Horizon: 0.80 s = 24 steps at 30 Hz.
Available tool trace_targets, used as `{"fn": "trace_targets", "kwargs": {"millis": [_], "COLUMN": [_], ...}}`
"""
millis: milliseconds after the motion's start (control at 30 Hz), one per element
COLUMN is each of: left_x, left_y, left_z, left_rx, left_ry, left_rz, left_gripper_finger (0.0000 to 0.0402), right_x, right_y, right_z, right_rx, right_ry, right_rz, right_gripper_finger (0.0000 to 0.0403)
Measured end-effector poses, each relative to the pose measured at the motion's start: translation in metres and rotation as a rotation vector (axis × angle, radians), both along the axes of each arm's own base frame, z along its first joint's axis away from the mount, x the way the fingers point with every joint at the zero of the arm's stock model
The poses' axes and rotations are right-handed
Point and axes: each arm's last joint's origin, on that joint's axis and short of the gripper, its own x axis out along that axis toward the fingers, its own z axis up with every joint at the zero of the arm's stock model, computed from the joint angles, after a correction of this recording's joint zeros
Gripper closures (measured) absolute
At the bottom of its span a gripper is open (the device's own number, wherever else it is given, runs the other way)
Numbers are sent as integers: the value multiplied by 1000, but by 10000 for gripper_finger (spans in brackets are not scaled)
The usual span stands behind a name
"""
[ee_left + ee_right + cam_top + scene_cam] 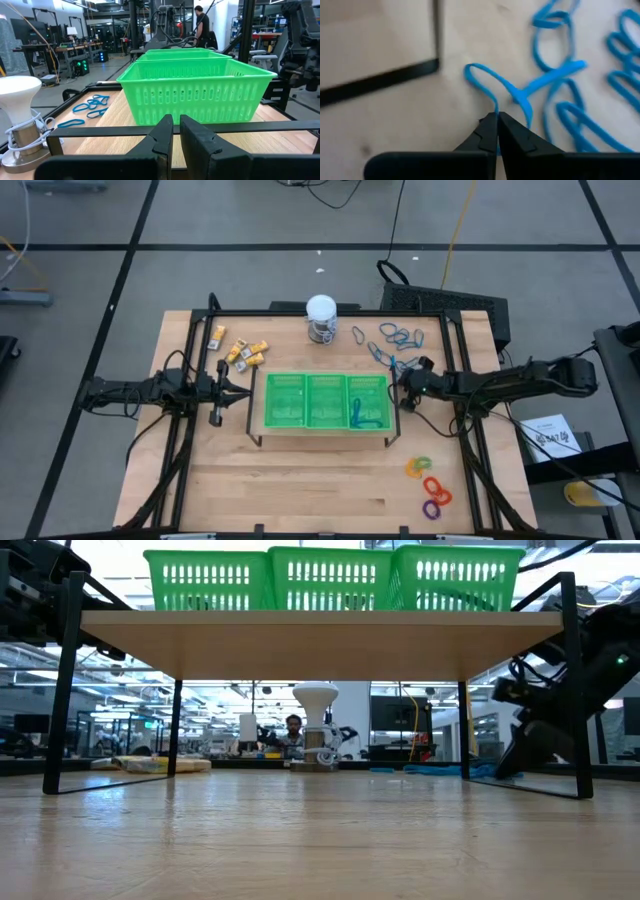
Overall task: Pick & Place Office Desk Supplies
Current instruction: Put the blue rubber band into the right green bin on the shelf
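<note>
Thin blue and grey loops (400, 335) lie on the wood at the far right, behind the raised green tray (325, 378). My right gripper (405, 380) slants down at the nearest of them and is shut on a blue loop (485, 82). More blue loops (570, 115) lie just beyond it. Small yellow-and-white blocks (240, 352) lie at the far left. Orange, purple and green rings (430, 485) lie at the near right. My left gripper (215, 405) waits slightly open and level at the tray's left end, holding nothing. My right gripper pinches one strand of the blue loop (496, 106) between its two fingertips. It comes slanting down from the table's right side. The rest of the loop lies slack on the wood ahead of the fingers, and one part crosses another blue strand (550, 77).
The tray stands on a black-legged wooden shelf (320, 645), and its right compartment holds some blue loops (362, 415). A white-topped round jar (320, 318) stands at the far middle. A black frame bar (380, 80) runs close beside the held loop. Bare wood lies in front of the tray.
</note>
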Motion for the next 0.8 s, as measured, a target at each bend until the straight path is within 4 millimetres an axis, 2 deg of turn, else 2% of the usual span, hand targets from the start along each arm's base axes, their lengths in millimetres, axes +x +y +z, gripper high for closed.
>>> {"fn": "trace_targets", "kwargs": {"millis": [800], "left_x": [0], "left_y": [0], "left_z": [0], "left_rx": [0], "left_ry": [0], "left_rz": [0], "left_gripper_finger": [357], "right_x": [-6], "right_y": [0], "right_z": [36], "right_rx": [-82], "right_ry": [-291], "right_rz": [-42], "right_gripper_finger": [402]}}
